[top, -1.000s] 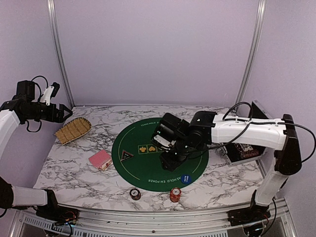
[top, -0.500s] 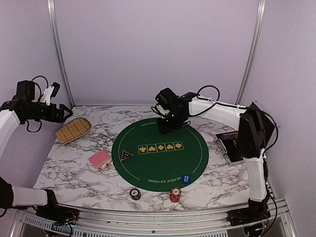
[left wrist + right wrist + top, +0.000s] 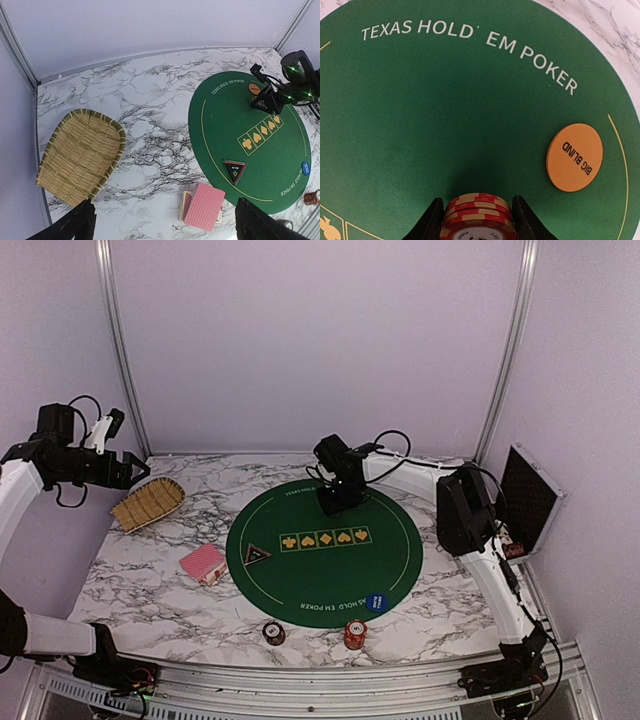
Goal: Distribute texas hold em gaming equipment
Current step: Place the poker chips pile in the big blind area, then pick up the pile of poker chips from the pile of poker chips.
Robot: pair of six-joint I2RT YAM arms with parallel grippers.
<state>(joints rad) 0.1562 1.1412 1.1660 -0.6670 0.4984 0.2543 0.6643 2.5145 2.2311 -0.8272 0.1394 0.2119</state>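
1. Top view: the right gripper (image 3: pixel 338 504) hangs at the 12 o'clock rim of the green mat (image 3: pixel 320 575). The left gripper (image 3: pixel 128 470) is raised beside the woven basket (image 3: pixel 148 503). The card deck (image 3: pixel 203 563) lies off the mat at 9 o'clock, the triangular marker (image 3: pixel 257 554) just inside it. The blue button (image 3: pixel 376 602) sits at 5 o'clock, with the dark chip stack (image 3: pixel 273 632) and the red chip stack (image 3: pixel 354 634) near 6 o'clock.
2. Left wrist view: the left fingers (image 3: pixel 80 225) are spread wide.
3. Right wrist view: the jaws pinch a held stack of red chips (image 3: pixel 477 220). The orange BIG BLIND disc (image 3: pixel 574 157) lies apart at 3 o'clock.

Lower edge crops the red chip stack (image 3: pixel 477 215).
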